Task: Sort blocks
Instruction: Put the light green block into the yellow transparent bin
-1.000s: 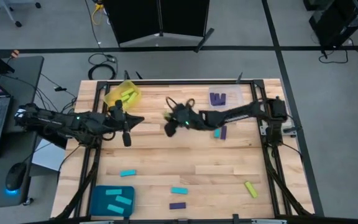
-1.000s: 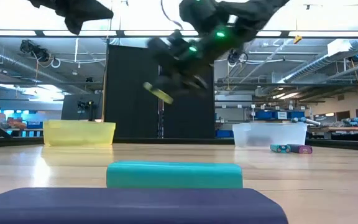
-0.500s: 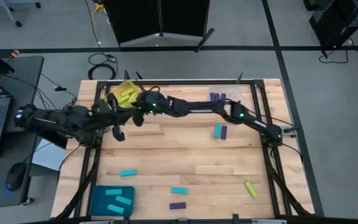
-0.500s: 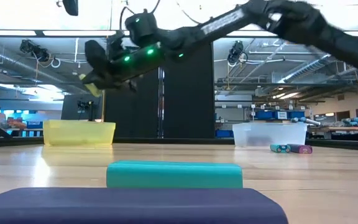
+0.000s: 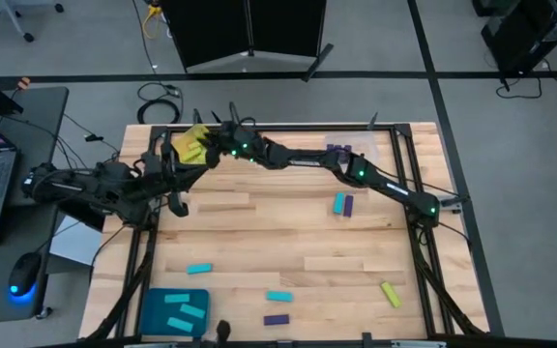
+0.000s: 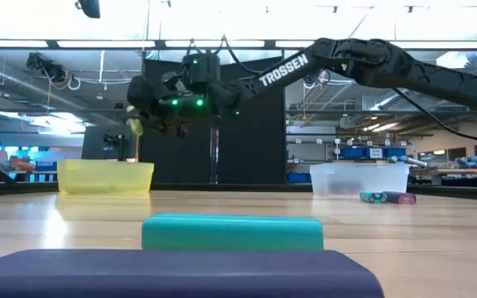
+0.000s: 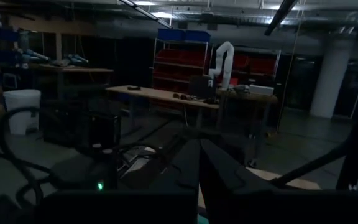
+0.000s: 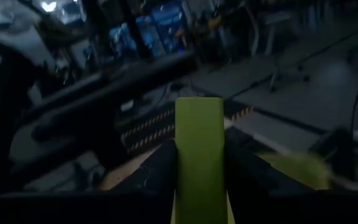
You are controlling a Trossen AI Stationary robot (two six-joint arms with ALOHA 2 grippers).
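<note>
My right gripper (image 5: 209, 152) reaches across to the table's far-left corner and is shut on a yellow-green block (image 8: 199, 143). In the low view it hangs high above the yellow tray (image 6: 106, 177), with the block (image 6: 134, 126) at its end. The yellow tray (image 5: 188, 142) holds more yellow-green blocks. My left gripper (image 5: 175, 200) waits shut near the table's left edge, in front of that tray. Loose blocks lie flat on the table: a cyan one (image 5: 198, 269), another cyan (image 5: 278, 296), a purple (image 5: 277, 319), a yellow-green (image 5: 390, 293), and a cyan-purple pair (image 5: 342, 204). My right gripper pinches the yellow-green block between its two fingers (image 8: 160, 169), which lie against the block's long sides. The block's free end (image 8: 199, 109) sticks out past the fingertips. The block is lifted clear, above the yellow tray.
A teal tray (image 5: 153, 324) with cyan blocks sits at the near-left corner, and a clear tray (image 5: 344, 141) with purple blocks at the far edge, right of centre. My right arm (image 5: 356, 172) spans the far half of the table. A purple block (image 6: 180, 273) lies close to the low camera.
My right gripper has swung from the middle of the table toward the far-left corner, carrying the yellow-green block, and now hangs over the yellow tray. My left gripper has drawn back a little toward the left edge.
</note>
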